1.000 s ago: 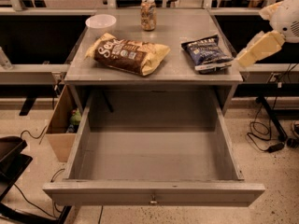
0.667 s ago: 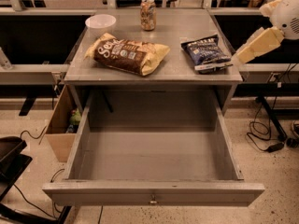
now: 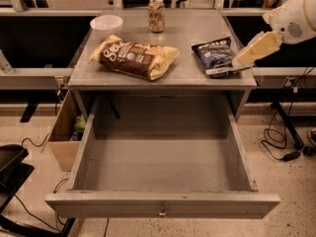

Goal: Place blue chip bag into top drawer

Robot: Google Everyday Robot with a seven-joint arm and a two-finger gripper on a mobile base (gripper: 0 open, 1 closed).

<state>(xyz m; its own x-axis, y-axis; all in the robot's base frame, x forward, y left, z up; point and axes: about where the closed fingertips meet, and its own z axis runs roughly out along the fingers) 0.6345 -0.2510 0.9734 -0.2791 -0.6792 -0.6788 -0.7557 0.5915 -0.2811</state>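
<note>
Top drawer (image 3: 163, 204) is pulled right out, deep boxy grey. Flat matte grey tabletop (image 3: 182, 38) above it. Blue chip bag (image 3: 216, 55), small and crinkly, lies near the tabletop's front right edge. Claw (image 3: 228, 70) hovers above the table, just past the bag's right end; can't tell how open it is. Reckon it's the grab step: next needs a firm pinch on slippery foil.

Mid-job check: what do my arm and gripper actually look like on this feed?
The arm shows at the upper right: a rounded white housing with a small dotted grille, then a tapered cream-yellow link. The gripper is a blocky cream-yellow piece at the right edge of the table, beside the blue chip bag. No cables or markings show on it.
</note>
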